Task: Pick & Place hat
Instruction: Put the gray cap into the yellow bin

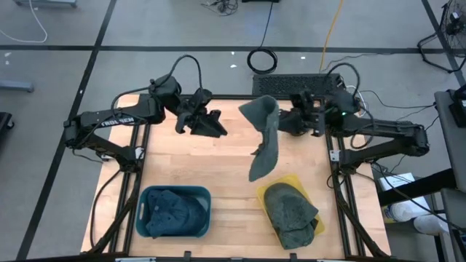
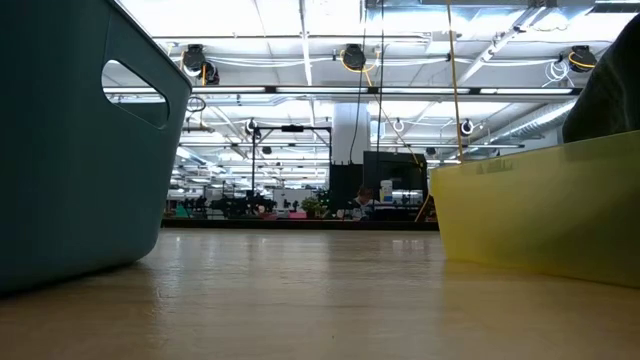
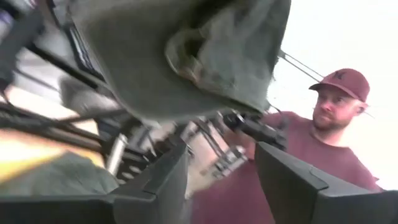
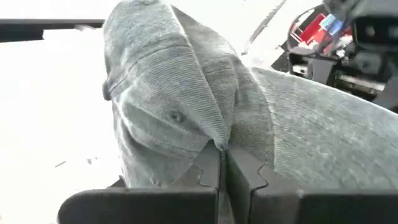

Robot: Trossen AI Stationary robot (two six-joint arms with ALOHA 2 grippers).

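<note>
High view, landmark: wooden table [image 1: 233, 167], seen from straight above.
Hat location: grey hat [image 1: 266, 135] hangs over the table's far middle, its cloth draping down toward the yellow bin [image 1: 314, 211].
Right gripper: right gripper [image 1: 285, 120] is at the table's far right edge, fingers pressed together on a fold of the grey hat.
Right wrist view: the two dark fingers [image 4: 208, 171] meet with no gap; the hat [image 4: 186, 112] bunches directly above them, the pinched fold between the tips.
Left gripper: left gripper [image 1: 211, 125] is over the table's far left part, just beside the hat but apart from it.
Left wrist view: its fingers [image 3: 168, 180] stand partly spread with nothing between them; the hat [image 3: 180, 56] hangs beyond the tips.
Bins: teal bin [image 1: 175, 211] at the table's near left holds dark cloth; the yellow bin at the near right holds another grey hat [image 1: 290, 211].
Background: a person [image 3: 311, 162] shows beyond the table.
</note>
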